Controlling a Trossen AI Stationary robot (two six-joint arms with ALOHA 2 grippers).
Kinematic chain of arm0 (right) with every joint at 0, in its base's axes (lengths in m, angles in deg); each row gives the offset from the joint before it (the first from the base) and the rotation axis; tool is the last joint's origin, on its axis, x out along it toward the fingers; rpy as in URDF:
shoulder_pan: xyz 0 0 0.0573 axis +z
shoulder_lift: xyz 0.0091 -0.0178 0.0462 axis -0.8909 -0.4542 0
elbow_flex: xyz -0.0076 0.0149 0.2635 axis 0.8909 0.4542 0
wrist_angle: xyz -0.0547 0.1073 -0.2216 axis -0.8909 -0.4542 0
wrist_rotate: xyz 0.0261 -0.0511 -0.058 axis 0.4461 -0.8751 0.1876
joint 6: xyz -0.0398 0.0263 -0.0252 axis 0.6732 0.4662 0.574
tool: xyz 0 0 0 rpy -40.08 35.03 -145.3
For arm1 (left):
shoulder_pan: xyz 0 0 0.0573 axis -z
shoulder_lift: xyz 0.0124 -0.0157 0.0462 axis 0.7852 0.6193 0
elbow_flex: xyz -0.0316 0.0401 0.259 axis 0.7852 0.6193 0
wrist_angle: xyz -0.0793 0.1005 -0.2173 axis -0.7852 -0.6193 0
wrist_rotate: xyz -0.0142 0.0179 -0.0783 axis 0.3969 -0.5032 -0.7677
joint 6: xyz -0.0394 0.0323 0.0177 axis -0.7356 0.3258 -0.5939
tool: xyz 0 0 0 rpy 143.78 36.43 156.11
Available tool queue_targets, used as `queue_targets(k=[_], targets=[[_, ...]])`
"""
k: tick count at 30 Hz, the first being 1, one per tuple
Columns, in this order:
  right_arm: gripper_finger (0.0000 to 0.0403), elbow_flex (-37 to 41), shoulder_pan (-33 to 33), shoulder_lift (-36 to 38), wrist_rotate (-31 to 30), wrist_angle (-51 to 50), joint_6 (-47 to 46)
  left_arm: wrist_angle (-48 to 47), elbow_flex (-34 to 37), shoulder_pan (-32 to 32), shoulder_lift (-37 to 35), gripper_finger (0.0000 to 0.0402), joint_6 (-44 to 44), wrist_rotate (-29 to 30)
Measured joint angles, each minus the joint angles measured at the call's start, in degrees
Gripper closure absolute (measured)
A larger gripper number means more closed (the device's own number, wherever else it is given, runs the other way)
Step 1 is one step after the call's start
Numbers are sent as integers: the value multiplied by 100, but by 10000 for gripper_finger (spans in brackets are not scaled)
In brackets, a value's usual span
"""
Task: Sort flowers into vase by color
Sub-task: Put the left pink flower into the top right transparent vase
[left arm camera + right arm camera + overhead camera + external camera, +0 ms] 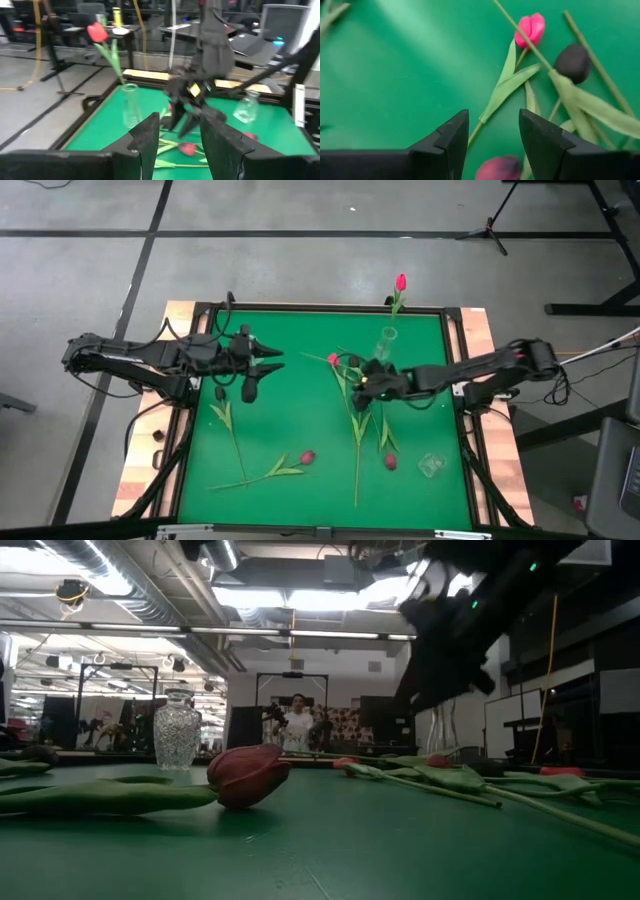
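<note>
The flowers [357,425] are strewn flat across the green bench [300,340], apart from one pink tulip [400,282] already standing in a vase [386,340] at the far edge. They look light, with thin, bendy stems and soft heads, so each is probably best pinched mid-stem, clear of leaves. The right claw [493,131] hangs open over the central cluster; the left claw [180,135] is held open above the bench's left side.
</note>
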Motion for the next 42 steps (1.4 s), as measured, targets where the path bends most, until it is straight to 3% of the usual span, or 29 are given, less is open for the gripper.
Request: queue_targets(k=[5, 16, 23, 36, 42], targets=[[228, -175, -8, -769, -132, 348, -13, -18, 0, 0, 0, 264, -6, 43], [228, -1500, -8, -1878, -749, -956, 599, -15, 0, 0, 0, 264, -48, 48], [228, -1540, -8, -2142, -384, -1126, 397, 4, 0, -30, 2, 264, -45, 87], [228, -1550, -8, -2140, -386, -699, 600, 87, 0, -1, 2, 264, -159, 66], [228, -1846, -28, -2132, -383, -679, 954, -87, 9, 3, -303, 264, -447, -771]])
